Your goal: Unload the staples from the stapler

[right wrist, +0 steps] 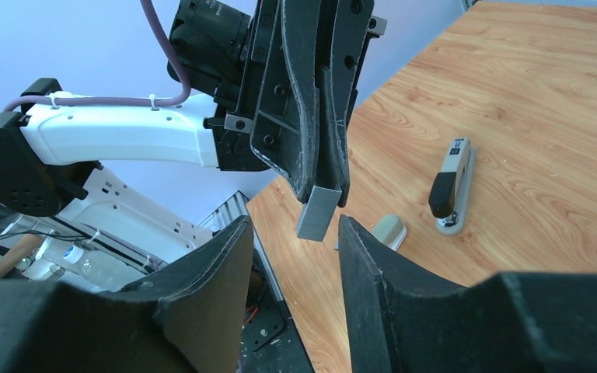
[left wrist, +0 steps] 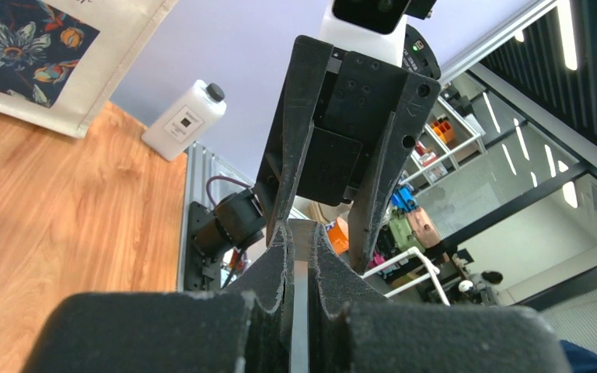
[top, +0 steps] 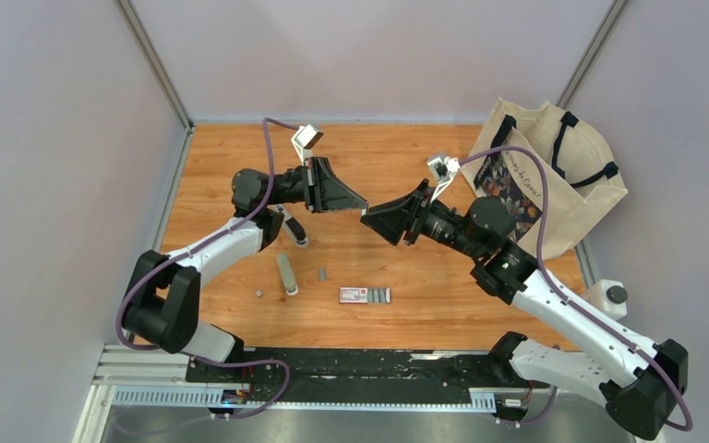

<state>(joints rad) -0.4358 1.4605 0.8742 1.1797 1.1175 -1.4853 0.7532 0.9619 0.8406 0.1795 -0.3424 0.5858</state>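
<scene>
Staple strip (right wrist: 317, 214) is out of the stapler (right wrist: 451, 186). Your left gripper (right wrist: 322, 183) clamps it tight, mid-air. Your right gripper (top: 374, 215) stands half open at its free end, gripping nothing. The stapler lies on the table (top: 406, 157), and set-down is not yet done.

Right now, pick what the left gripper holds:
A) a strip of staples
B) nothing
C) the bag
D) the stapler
A: in the right wrist view the left gripper is shut on a grey strip of staples, while the stapler lies on the table.
</scene>
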